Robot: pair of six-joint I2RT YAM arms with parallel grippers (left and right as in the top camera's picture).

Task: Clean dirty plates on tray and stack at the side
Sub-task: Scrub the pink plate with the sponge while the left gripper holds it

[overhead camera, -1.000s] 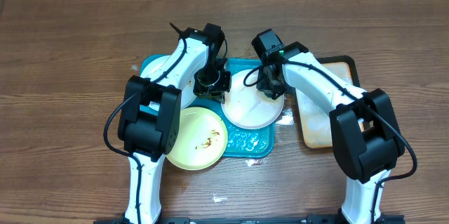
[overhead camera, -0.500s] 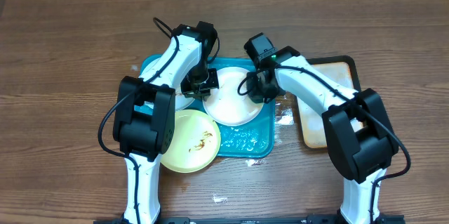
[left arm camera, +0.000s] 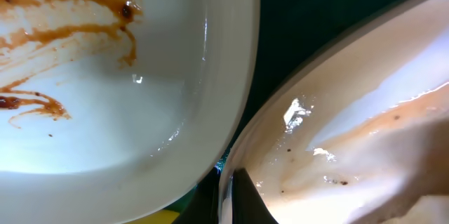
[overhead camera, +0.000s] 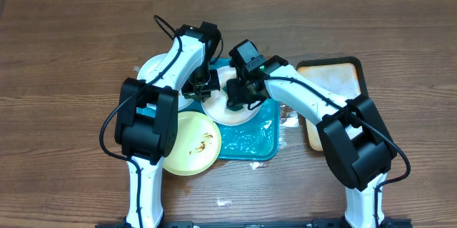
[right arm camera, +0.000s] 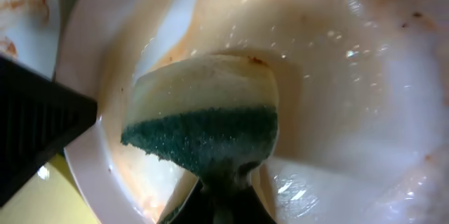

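The right gripper is pinching a sponge (yellow on top, green and scratchy below). It presses the sponge onto the middle plate. That plate is white and wet, with brown streaks, and it lies on the blue tray.

The left gripper is at the left edge of the same plate. One dark finger sits just inside the rim. I cannot tell if it is pinching the plate.

Another white plate with brown smears is just beside it, at the tray's far left corner. The yellow plate, also smeared, lies over the near left corner. A small tray is on the table to the right.
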